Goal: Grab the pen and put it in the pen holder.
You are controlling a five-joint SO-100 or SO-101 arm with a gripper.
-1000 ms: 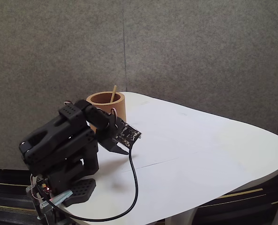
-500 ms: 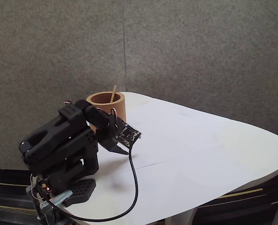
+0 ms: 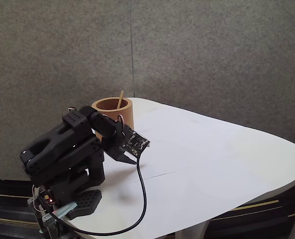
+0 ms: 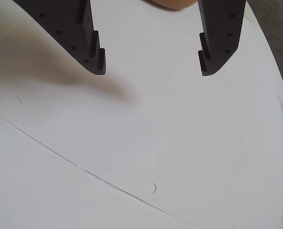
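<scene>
Standing tilted inside the wide terracotta orange-brown cylindrical pen holder, the thin light tan wooden pen leans on its rim, while the black gripper hangs apart and empty over the white table.

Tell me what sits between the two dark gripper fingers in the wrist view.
Nothing: between the fingers of the open gripper only bare white table shows. The thin tan wooden pen stands in the terracotta cylindrical pen holder in the fixed view.
</scene>
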